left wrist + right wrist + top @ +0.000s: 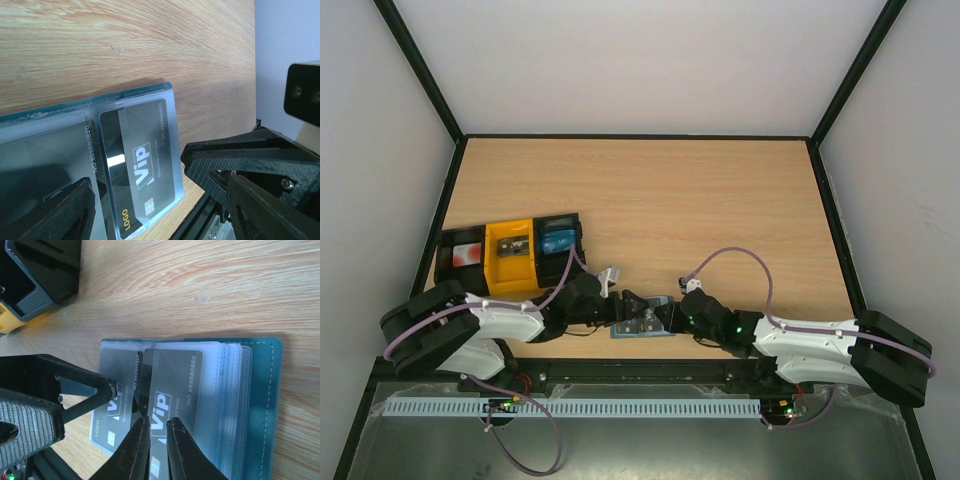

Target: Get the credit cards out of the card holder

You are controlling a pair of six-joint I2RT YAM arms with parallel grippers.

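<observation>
The teal-blue card holder (262,405) lies open on the table near the front edge, between the two arms (642,332). Its clear sleeves hold two dark "Vip" cards, one on the left (117,390) and one on the right (175,375). My right gripper (156,421) hovers over the right card with its jaws only a narrow gap apart and part of the card seen between them. My left gripper (137,170) is wide open over the same sleeves. One of its fingers (107,387) is over the left card's sleeve. In the left wrist view the right card (145,150) lies between the left jaws.
A row of box trays stands left of the holder: black (460,255), yellow (512,255) and black with a blue item (558,245). The black tray (45,265) is close behind the left gripper. The table's front rail (640,372) runs just below the holder.
</observation>
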